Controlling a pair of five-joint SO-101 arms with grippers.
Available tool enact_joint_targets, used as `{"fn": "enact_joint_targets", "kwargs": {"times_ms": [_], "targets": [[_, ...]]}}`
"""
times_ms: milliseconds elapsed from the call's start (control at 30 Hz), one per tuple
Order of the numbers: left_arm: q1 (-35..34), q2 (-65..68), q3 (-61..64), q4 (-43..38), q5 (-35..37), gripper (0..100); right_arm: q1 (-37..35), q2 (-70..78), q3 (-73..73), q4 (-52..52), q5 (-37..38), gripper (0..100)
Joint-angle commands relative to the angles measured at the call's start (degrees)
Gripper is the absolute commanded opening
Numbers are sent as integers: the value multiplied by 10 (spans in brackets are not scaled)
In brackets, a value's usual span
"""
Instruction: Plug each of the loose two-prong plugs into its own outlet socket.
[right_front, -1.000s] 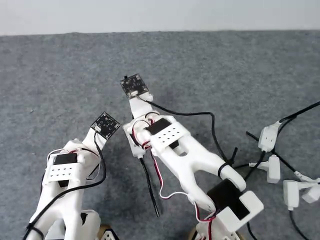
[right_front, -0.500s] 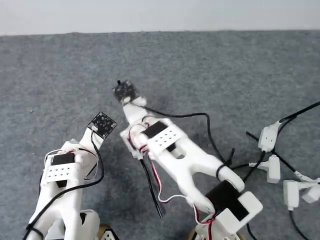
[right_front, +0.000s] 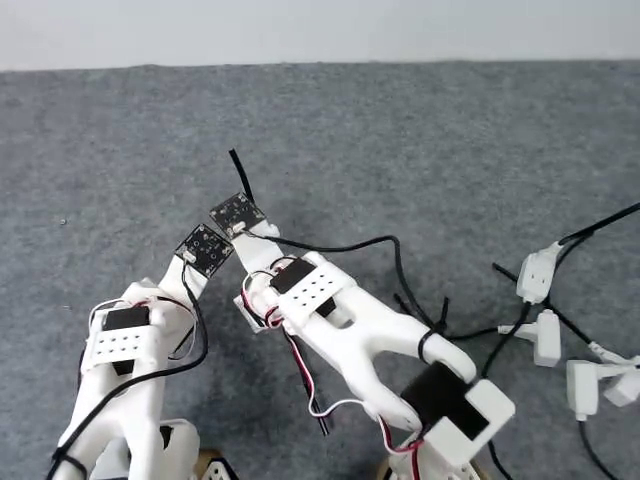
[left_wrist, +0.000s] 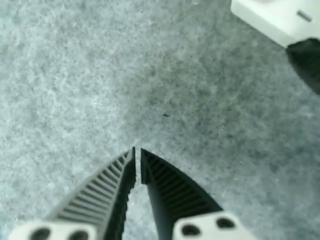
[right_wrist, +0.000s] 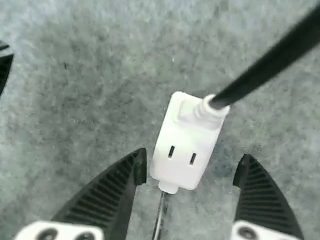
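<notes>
Outlet socket (right_wrist: 185, 145), white, two slots facing up, on black cord (right_wrist: 265, 65), lies on grey carpeted worktop (right_wrist: 75, 75) between right gripper (right_wrist: 192, 159) fingers, spread wide. Left gripper (left_wrist: 137, 151) fingers pressed nearly together, tips pointing down at worktop.

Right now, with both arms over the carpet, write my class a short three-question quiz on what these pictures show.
1. True or false: the left gripper is shut.
2. What lies between the open jaws of the right gripper? A) a white socket with two slots B) a screwdriver C) a cup
3. Fill in: the cord running from the socket is ____ in colour.
Key: 1 true; 2 A; 3 black.
</notes>
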Motion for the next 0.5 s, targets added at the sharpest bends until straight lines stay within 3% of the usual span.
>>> {"fn": "enact_joint_targets", "kwargs": {"times_ms": [0, 200, 267, 400, 467], "targets": [[-4, -13, -6, -15, 4, 12, -3, 20, -44, -9, -4, 281], [-4, -13, -6, -15, 4, 12, 4, 87, -130, 58, -4, 262], [-4, -13, -6, -15, 4, 12, 14, 104, -152, 73, -4, 206], [-4, -13, -6, -15, 4, 12, 31, 118, -174, 87, -4, 2], [-4, -13, -6, -15, 4, 12, 37, 112, -171, 90, -4, 27]]}}
